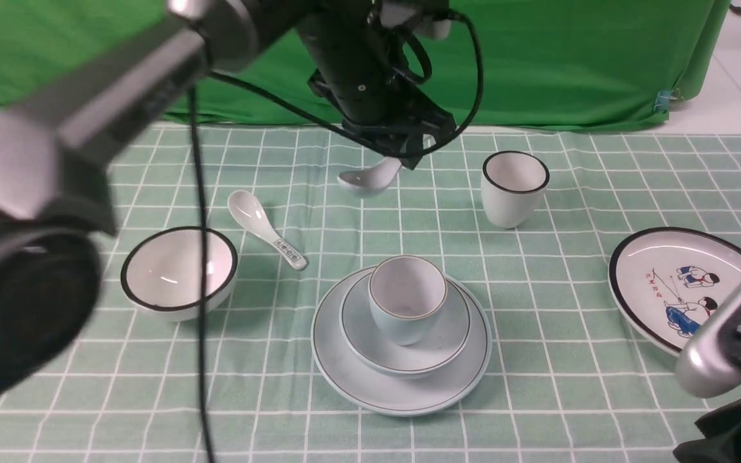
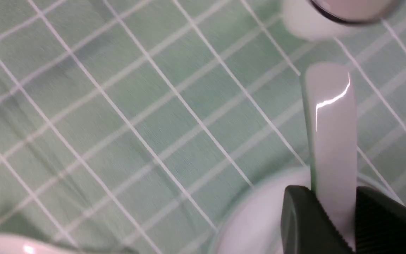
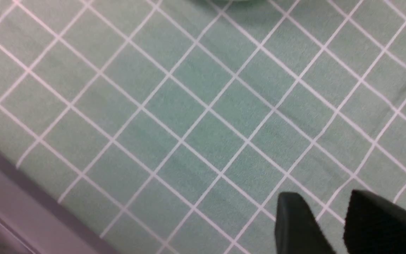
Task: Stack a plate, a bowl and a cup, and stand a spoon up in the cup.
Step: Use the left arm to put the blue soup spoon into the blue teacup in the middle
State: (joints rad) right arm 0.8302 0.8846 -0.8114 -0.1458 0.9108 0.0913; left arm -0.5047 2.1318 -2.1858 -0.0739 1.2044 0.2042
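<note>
A green backdrop (image 1: 570, 64) hangs behind a desk (image 1: 538, 411) covered in pale green checked cloth. Near the middle, the stack is built: the blue-green plate (image 1: 345, 376) carries the shallow bowl (image 1: 451, 337), and the cup (image 1: 407, 299) stands upright in the bowl, mouth empty.

The left pincer (image 1: 402, 153) is at the far middle, clamped on the handle of the plain spoon (image 1: 370, 178). The left wrist view shows the handle pinched between both fingers (image 2: 296, 211). The spoon's long axis is tilted, scoop end low and to the left, handle rising to the right. The scoop hangs clear of the cloth.

The cup lies on the near side of this pincer, almost straight toward the robot, so the carry likely runs nearward, with the spoon turned more upright. The right pincer (image 3: 330, 225) hovers over bare cloth at the near right, jaws apart and empty.

There are two of each: besides the stacked set, a cartoon plate (image 1: 679, 283), a black-rimmed bowl (image 1: 179, 270), a black-rimmed cup (image 1: 514, 188) and a marked spoon (image 1: 266, 228).
</note>
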